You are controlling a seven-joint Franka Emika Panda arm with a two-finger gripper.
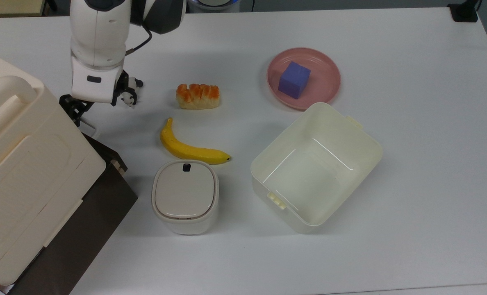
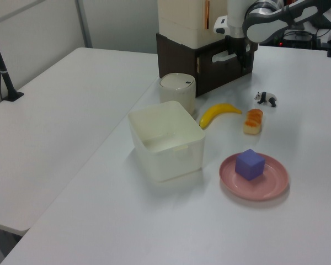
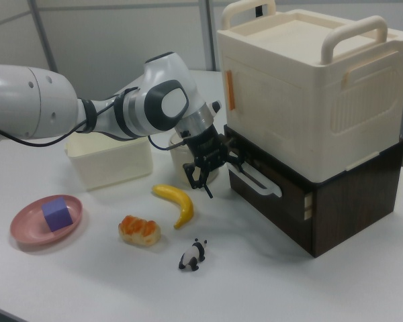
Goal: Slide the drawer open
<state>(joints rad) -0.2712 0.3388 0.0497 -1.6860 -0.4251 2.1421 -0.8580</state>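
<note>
The drawer (image 1: 106, 153) has a dark brown front and sits in a dark cabinet (image 3: 356, 201) under a big cream lidded box (image 1: 26, 172). It stands a little way out, and a sliver of pale wood shows at its corner in the top view. My gripper (image 1: 76, 114) is open at the near end of the white loop handle (image 3: 258, 181), at the drawer's front (image 3: 275, 204). In the left view the gripper (image 2: 237, 55) hangs at the handle's right end (image 2: 223, 56). The right view shows the gripper (image 3: 230, 161) reaching in from the right view's left.
A toy panda (image 1: 128, 92) stands on the table in front of the drawer. A bread roll (image 1: 197, 96), a banana (image 1: 190, 149) and a small lidded bin (image 1: 185, 196) lie near the drawer's front. An open cream bin (image 1: 315, 168) and a pink plate (image 1: 323, 88) with a blue cube (image 1: 294, 80) sit farther off.
</note>
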